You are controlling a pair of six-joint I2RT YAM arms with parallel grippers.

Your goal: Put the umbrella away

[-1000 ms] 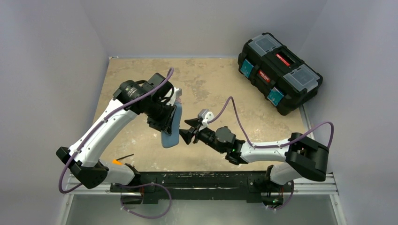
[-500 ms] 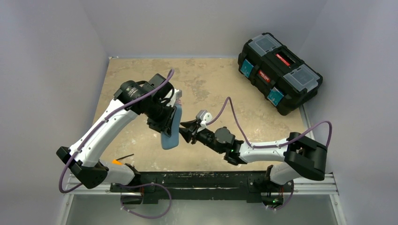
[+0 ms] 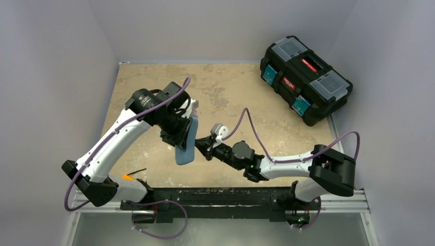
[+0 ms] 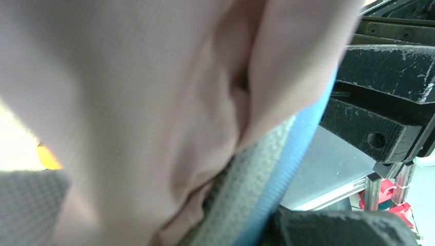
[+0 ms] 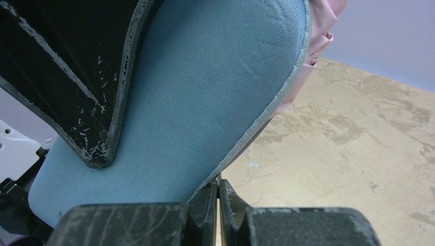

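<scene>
Right claw [image 3: 199,145] advanced and closed at the case [image 3: 184,154] left claw [image 3: 177,136] grips, umbrella [image 4: 128,102] mostly hidden.

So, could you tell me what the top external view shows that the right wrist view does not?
Only the top view: the black toolbox and both whole arms. Only the wrist view: the right gripper shut at the blue case's grey seam, pink umbrella fabric poking out. Both: the case held by the left gripper, and the tan table.
</scene>
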